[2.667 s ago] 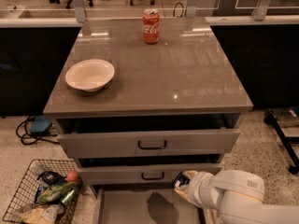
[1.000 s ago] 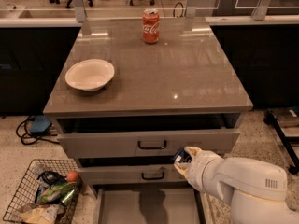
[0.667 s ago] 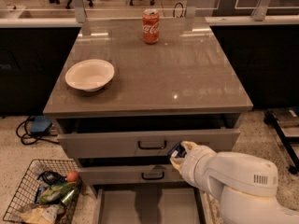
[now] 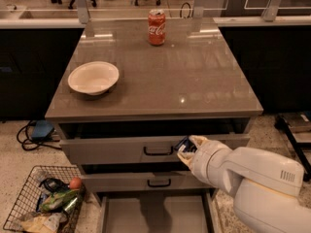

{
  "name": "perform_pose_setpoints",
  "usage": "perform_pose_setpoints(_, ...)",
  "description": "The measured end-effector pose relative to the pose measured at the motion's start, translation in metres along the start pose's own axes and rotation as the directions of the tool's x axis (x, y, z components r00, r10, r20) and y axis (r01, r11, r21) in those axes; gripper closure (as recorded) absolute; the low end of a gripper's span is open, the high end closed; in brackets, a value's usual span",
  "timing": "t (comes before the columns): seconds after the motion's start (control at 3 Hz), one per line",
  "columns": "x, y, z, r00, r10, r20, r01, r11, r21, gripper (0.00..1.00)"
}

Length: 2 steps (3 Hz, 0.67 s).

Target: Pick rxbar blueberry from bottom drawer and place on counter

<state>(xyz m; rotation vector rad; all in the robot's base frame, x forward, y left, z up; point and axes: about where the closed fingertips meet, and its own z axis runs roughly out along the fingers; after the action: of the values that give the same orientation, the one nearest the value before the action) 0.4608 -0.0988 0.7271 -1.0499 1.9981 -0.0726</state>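
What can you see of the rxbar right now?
Only a small part of the rxbar shows: a flat, dark blue wrapper end with a pale glint, poking out leftward from the tool. The tool's pale fingers pinch it from above and below. It is held off the ground in front of the top drawer, just right of its black handle and below the counter edge. Its print is unreadable.

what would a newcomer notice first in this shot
The big white arm at lower right, its gripper clamped on the dark rxbar blueberry in front of the top drawer, below the counter edge. Then the red cola can at the counter's far edge and the white bowl on its left.
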Motion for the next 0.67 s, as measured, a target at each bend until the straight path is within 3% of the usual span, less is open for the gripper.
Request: perform_pose_setpoints(0.67,-0.029,-0.018,-0.024,0.984,0.058,0.171,-0.055,0.9982,-0.025,1.00)
